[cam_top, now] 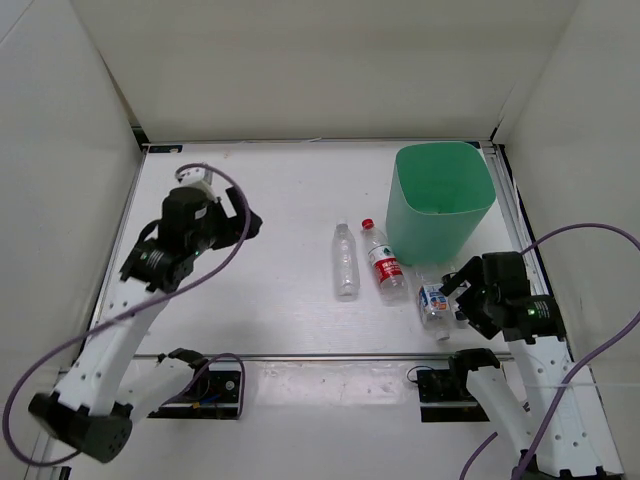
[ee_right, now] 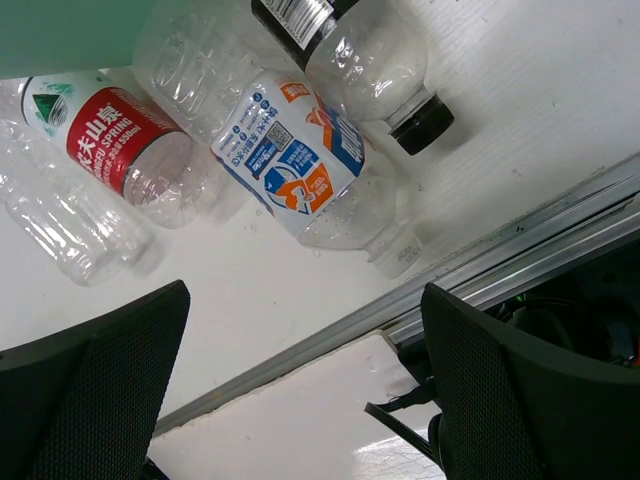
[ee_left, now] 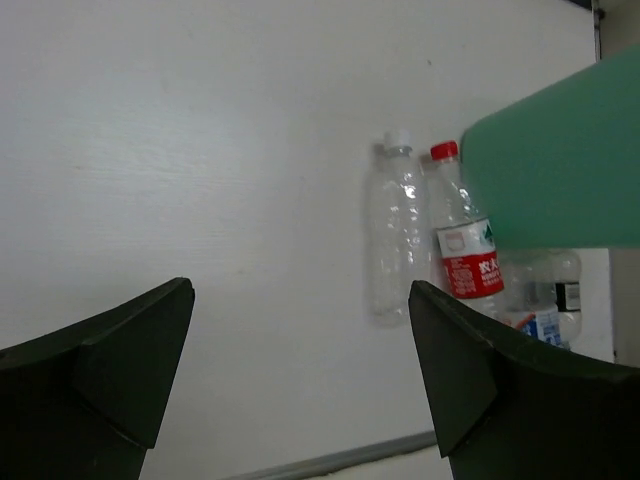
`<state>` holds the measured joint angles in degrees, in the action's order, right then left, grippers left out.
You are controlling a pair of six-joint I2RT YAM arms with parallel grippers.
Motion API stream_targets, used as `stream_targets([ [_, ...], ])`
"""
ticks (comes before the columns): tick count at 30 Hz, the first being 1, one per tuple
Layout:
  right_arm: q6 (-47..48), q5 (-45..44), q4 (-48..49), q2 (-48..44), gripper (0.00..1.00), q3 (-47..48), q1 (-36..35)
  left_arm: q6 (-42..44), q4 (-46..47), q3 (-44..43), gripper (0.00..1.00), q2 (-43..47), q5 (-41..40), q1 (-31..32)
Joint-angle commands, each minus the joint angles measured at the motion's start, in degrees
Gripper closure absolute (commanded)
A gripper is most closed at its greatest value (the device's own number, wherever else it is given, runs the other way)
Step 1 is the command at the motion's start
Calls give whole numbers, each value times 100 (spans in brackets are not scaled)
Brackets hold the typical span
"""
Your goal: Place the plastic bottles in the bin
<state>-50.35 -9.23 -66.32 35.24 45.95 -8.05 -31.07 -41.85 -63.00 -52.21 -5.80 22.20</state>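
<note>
The mint-green bin [cam_top: 441, 203] stands upright at the far right of the tabletop [cam_top: 280, 180], its visible inside bare green. All four bottles lie outside it, just beside its near side: white-capped bottle [cam_top: 346, 260], red-capped bottle [cam_top: 383, 258], blue-white labelled bottle [cam_top: 433, 301] and black-capped bottle [ee_right: 372, 62]. Left gripper [ee_left: 300, 290] and right gripper [ee_right: 305, 295] hang spread wide, holding nothing.

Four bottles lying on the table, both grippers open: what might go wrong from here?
1. The blue-white labelled clear plastic bottle and the short black-capped bottle lie side by side just ahead of the open right gripper; closing may catch both or knock one away.
2. The mint-green plastic bin stands close by; a lifted bottle may clip its rim.
</note>
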Motion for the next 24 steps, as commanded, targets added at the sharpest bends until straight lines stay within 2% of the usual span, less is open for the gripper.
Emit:
stream_targets([
  [1, 262, -78, -74, -9, 0, 343, -38, -636, 150, -309, 0, -875, 1104, -22],
  [7, 324, 53, -21, -123, 0, 397, -38, -655, 150, -677, 0, -2266, 2056, 30],
  [12, 438, 176, 41, -237, 0, 344, -38, -470, 203, -1406, 0, -3513, 2162, 487],
  [19, 561, 299, 41, -342, 0, 178, -38, -207, 203, -1706, 0, -4605, 2162, 962],
  [24, 561, 545, 41, -396, 0, 177, -38, -83, 536, -1970, 0, -5315, 2337, 1304],
])
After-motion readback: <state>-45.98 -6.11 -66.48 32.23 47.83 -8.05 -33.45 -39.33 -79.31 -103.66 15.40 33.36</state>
